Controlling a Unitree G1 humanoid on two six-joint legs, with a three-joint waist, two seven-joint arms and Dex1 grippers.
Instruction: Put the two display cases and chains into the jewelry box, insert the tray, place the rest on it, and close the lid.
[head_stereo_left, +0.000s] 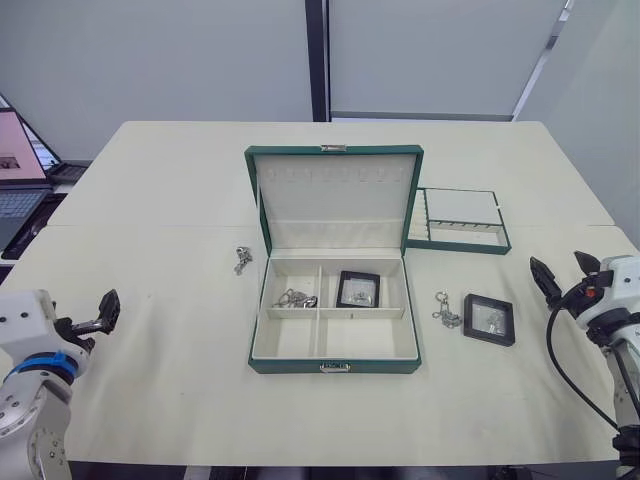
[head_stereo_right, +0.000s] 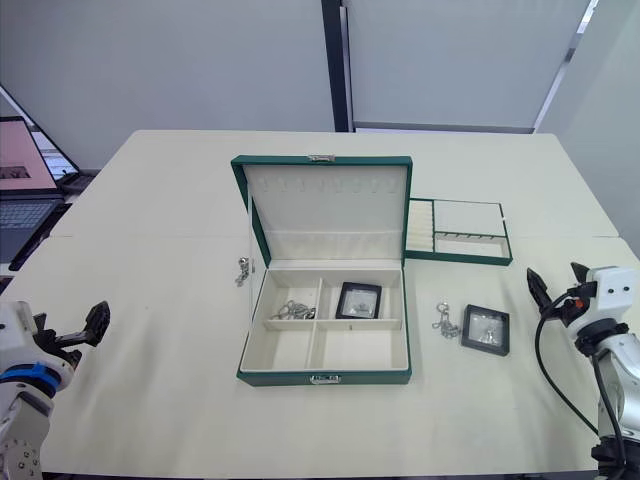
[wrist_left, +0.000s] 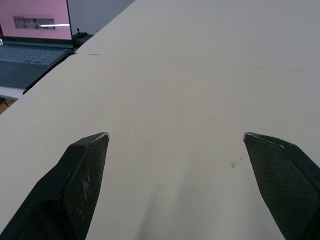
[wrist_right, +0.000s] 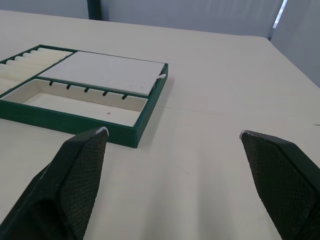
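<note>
Left gripper (head_stereo_left: 108, 312) hangs low over the table's (head_stereo_left: 180, 380) front left corner, its two black fingers spread wide with nothing between them; the wrist view looks along them over bare tabletop toward a laptop (wrist_left: 35, 47) past the left edge. Right gripper (head_stereo_left: 562, 274) hangs low just inside the table's right edge, fingers likewise parted wide and empty, aimed across the surface at the tray (wrist_right: 95, 87).

The jewelry box (head_stereo_left: 334, 362) stands mid-table, clasp toward the front edge, and its lid (head_stereo_left: 335, 198) is up, leaning back, cream lining and hook row showing. In the box's rear right compartment lies one display case (head_stereo_left: 358, 289); in the rear left compartment a chain (head_stereo_left: 296, 298) is bunched against the divider. The two front compartments hold nothing.

The tray rests flat just behind and to the right of the box, touching or nearly touching the raised lid's right side. The second display case (head_stereo_left: 489, 319) lies on the table to the right of the box, between box and right gripper, with another chain (head_stereo_left: 446, 311) just beside its left side. A third chain (head_stereo_left: 242, 259) lies on the table by the box's rear left corner, well apart from the left gripper.
</note>
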